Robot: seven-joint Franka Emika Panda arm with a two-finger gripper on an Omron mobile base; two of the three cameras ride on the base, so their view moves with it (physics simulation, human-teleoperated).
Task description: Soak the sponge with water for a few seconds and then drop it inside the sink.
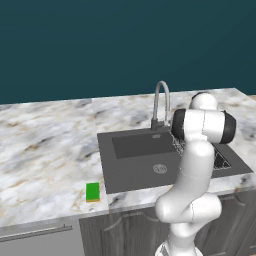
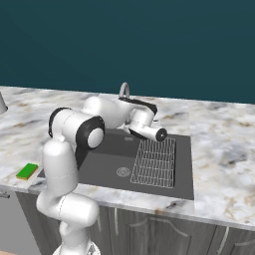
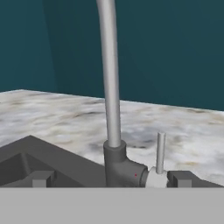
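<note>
Hand (image 3: 112,178) spread wide, grasping nothing; its two dark fingertips (image 3: 42,178) stand one to each side of the faucet (image 3: 113,87) base, clear of it. Faucet's dark collar and short upright lever (image 3: 161,153) sit between the tips, grey pipe rising straight above. Right base view puts the hand (image 2: 160,133) low over the back of the sink (image 2: 107,169), near the faucet foot. Sink is a dark grey recessed basin, round metal drain (image 1: 159,169), wire mesh rack (image 2: 155,162) lying in its right part. Sponge (image 1: 92,191): small bright green block, thin yellow-orange layer along its near edge, lying flat on the marble counter (image 1: 45,150), just left of the sink's front corner, well apart from the hand.
</note>
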